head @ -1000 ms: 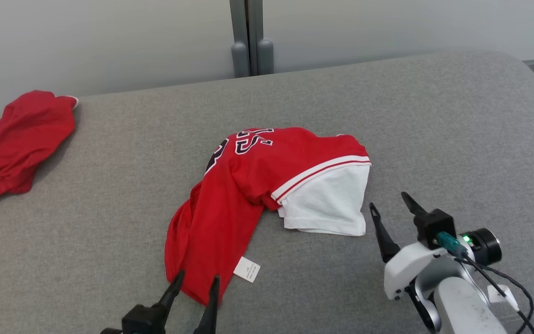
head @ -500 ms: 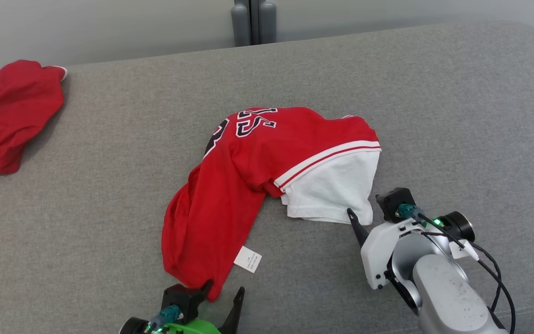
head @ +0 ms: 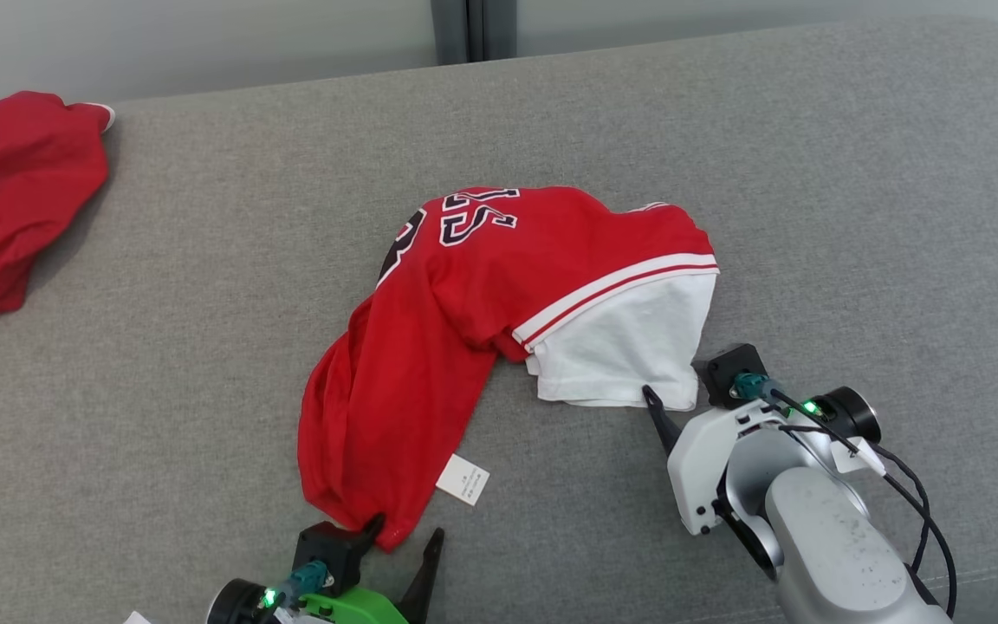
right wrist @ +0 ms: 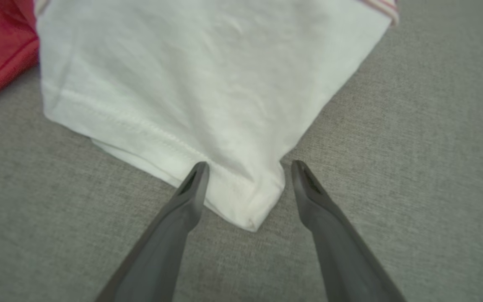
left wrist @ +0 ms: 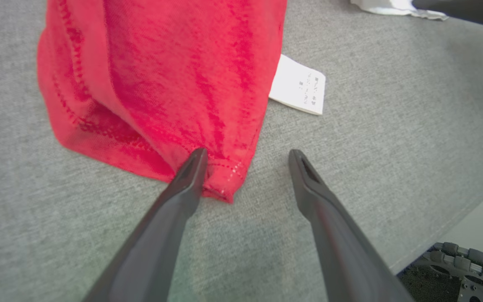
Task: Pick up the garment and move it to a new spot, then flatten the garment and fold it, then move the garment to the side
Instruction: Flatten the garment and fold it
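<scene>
The garment (head: 482,286), a red jersey with dark, white-edged lettering and a white section below a red-and-white striped band, lies crumpled near the middle of the grey cushion (head: 854,217). Its red body bunches into a narrow tail that runs toward the cushion's near edge. The white section spreads flat on the side toward the cushion's right edge. A white care label (head: 463,479) sticks out from under the tail and lies flat on the cushion.

The left gripper (head: 405,529) sits at the tail's end by the near edge, its fingers spread apart. In the left wrist view one fingertip (left wrist: 195,161) lies over the stitched red hem (left wrist: 162,84). The other fingertip is over bare cushion, and the hem's corner lies in the gap, not pinched.

The right gripper (head: 681,394) is at the near corner of the white section, and it is likewise spread wide. In the right wrist view the white corner (right wrist: 191,84) pokes in between the two fingers (right wrist: 308,184), which hold nothing.

A second red garment (head: 14,199) lies heaped at the cushion's far left corner, well apart from the jersey.
</scene>
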